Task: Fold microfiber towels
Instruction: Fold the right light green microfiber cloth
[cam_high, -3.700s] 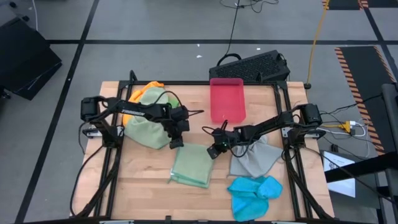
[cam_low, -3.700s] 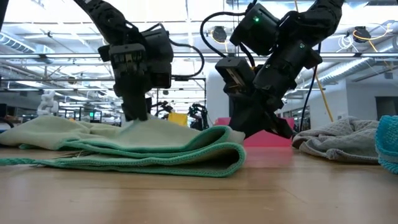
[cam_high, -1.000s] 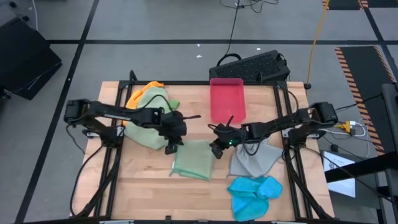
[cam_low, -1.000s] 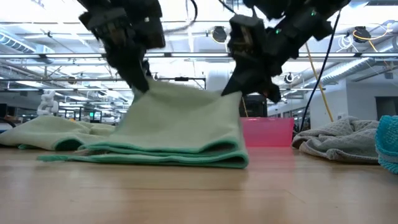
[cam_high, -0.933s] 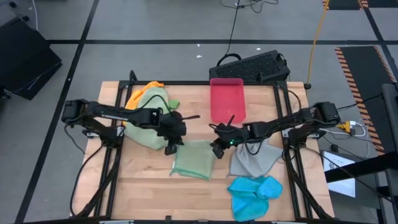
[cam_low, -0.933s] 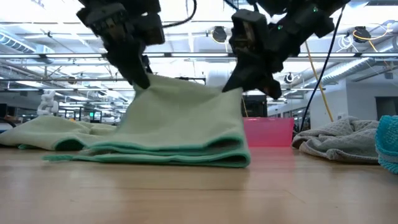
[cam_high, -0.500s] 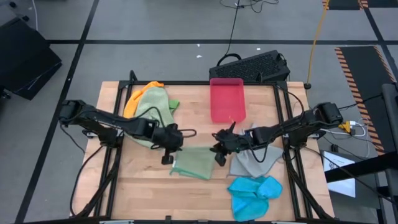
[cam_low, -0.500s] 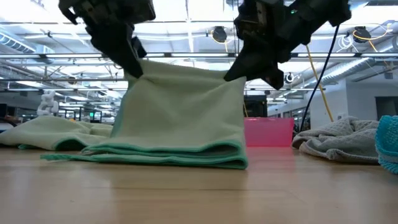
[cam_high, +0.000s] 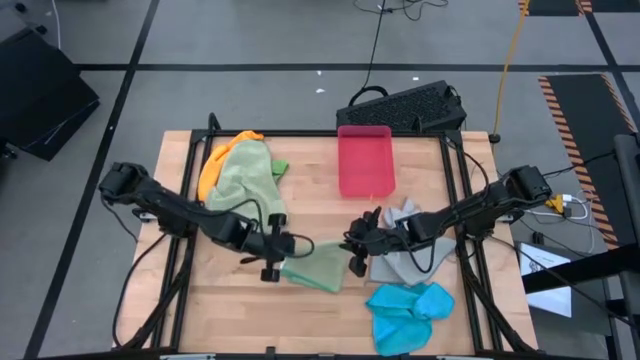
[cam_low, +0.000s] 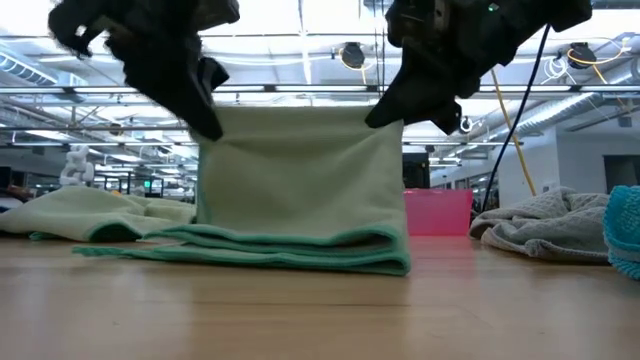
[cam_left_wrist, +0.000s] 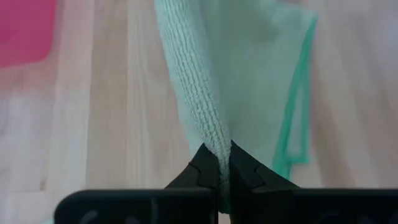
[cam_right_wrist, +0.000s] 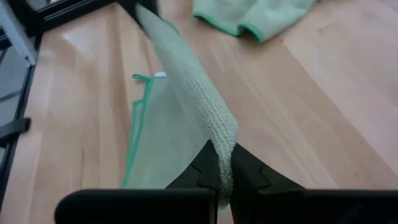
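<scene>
Up between both claws, sage towel stretched

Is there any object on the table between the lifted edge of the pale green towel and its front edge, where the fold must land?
Nothing visible does. The left gripper and right gripper are shut on the top corners of the pale green towel; the lower layers and the wooden table before them carry no other object.

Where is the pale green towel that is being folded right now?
In the high view the pale green towel lies at the table's front middle, its top edge lifted between the left hand and right hand, left of the grey towel.
</scene>
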